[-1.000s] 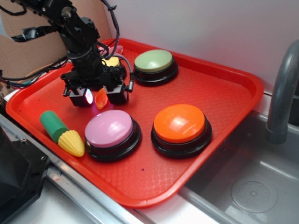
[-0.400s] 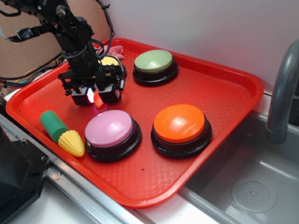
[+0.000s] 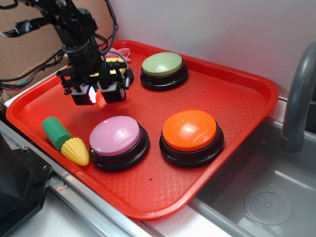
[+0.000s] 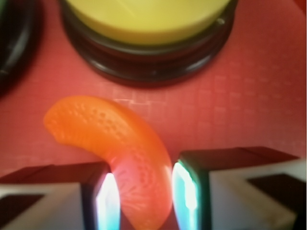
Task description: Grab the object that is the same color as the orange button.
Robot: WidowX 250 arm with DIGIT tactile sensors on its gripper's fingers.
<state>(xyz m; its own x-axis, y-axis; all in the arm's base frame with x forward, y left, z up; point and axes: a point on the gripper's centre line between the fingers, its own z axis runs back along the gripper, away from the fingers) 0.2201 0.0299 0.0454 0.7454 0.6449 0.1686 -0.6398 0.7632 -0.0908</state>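
Wrist view: gripper [image 4: 140, 189] fingers pinch the orange citrus segment [image 4: 120, 148], its curved end protruding toward the yellow button [image 4: 146, 19]. Exterior view: the gripper [image 3: 97, 95] hangs over the red tray [image 3: 237, 98], with pink button [image 3: 114, 135], orange button [image 3: 189, 129], green button [image 3: 162, 63] and corn toy [image 3: 64, 139] nearby.

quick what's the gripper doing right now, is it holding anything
Gripper: shut on the small glossy orange crescent-shaped plastic citrus segment, lifted off the red tray.
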